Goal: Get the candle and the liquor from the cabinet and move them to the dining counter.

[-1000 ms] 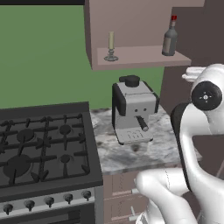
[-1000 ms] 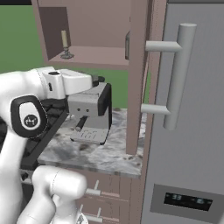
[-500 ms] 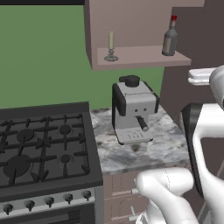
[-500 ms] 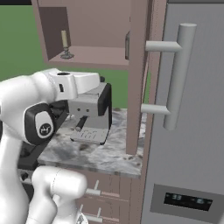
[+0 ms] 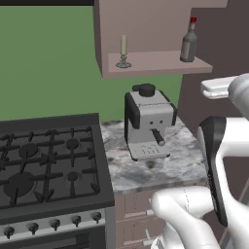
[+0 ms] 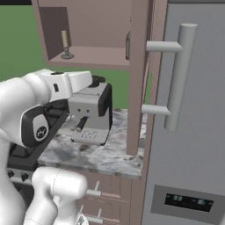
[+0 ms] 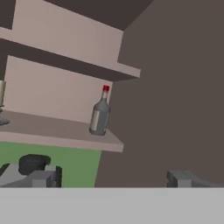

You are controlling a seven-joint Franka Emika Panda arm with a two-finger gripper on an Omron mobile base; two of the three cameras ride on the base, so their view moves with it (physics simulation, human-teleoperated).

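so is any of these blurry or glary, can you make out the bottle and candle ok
Left base view: flat, even light, no glare; the candle and the liquor read crisply on the cabinet shelf. Right base view: liquor mostly hidden by the open door. Hand view: slightly soft, tilted, liquor clear, candle cut off at the left edge.

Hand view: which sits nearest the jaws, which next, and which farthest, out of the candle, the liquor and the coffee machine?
1. Coffee machine: close by, at lower left.
2. Liquor: ahead, at the shelf's right end.
3. Candle: along the shelf, at the far left edge.
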